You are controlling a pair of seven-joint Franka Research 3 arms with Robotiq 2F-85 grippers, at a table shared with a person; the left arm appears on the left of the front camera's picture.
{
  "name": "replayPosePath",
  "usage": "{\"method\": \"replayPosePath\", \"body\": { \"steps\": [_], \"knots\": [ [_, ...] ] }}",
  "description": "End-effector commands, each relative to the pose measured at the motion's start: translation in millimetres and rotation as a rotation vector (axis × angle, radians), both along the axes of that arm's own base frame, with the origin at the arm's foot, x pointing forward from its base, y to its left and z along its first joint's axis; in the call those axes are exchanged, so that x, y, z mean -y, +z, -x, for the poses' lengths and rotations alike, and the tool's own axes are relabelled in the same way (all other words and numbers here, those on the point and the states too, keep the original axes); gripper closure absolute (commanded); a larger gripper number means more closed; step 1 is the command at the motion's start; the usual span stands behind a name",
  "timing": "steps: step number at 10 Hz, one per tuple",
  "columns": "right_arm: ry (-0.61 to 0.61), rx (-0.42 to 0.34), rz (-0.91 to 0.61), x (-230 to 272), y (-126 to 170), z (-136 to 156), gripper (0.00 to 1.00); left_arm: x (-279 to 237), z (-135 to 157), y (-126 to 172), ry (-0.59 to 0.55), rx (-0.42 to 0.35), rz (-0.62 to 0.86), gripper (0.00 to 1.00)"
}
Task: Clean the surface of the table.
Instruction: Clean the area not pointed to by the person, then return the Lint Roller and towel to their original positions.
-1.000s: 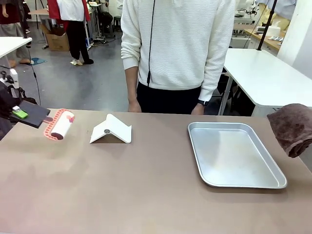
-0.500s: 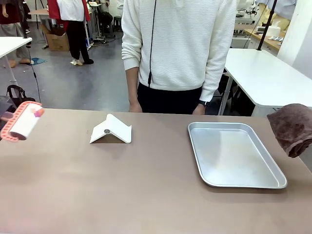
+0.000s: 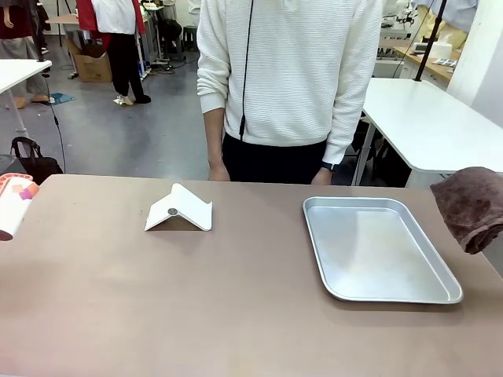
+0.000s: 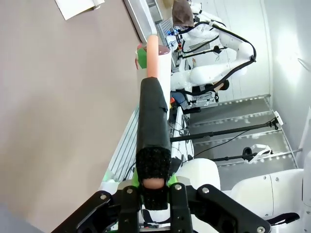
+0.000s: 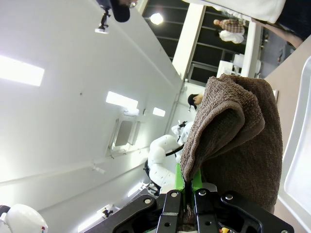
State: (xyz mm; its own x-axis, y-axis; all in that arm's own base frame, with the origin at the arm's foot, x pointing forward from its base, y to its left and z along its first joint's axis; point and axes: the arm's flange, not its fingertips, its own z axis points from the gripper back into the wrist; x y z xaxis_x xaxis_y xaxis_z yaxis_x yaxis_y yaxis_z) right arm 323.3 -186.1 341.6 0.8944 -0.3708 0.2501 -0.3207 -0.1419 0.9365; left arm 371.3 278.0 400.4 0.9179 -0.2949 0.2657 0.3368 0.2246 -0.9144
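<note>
the wide, matte brownish-taupe desk spans the foreground between the robot and a person in a white ribbed sweater standing at its far edge, hands hanging just behind the rim. its top looks bare of crumbs or spills from here, though fine dust would be too small to tell. on it sit a small folded white stand left of centre and a shiny rectangular silver metal tray, empty, to the right. at the desk's left edge, the left gripper is clamped on the black-wrapped handle of a lint roller with a white drum and coral-pink frame, held off the surface. at the right edge, the right gripper pinches a dark brown terry cloth that hangs beside the tray (also clear of the desk). neither tool touches the surface, so the wiping appears to lie ahead, with stand and tray likely in the way.
</note>
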Motion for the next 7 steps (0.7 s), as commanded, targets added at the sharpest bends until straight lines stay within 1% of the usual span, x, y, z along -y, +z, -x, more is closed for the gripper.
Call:
{"method": "replayPosePath", "body": {
  "steps": [1, 7],
  "knots": [
    [0.011, -0.014, 0.0, -1.1, 6.5, -0.1, 0.94, 6.9, -9.3, 6.0, -0.017, -0.01, -0.012, 0.8],
    [0.011, -0.014, 0.0, -1.1, 6.5, -0.1, 0.94, 6.9, -9.3, 6.0, -0.017, -0.01, -0.012, 0.8]
  ]
}}
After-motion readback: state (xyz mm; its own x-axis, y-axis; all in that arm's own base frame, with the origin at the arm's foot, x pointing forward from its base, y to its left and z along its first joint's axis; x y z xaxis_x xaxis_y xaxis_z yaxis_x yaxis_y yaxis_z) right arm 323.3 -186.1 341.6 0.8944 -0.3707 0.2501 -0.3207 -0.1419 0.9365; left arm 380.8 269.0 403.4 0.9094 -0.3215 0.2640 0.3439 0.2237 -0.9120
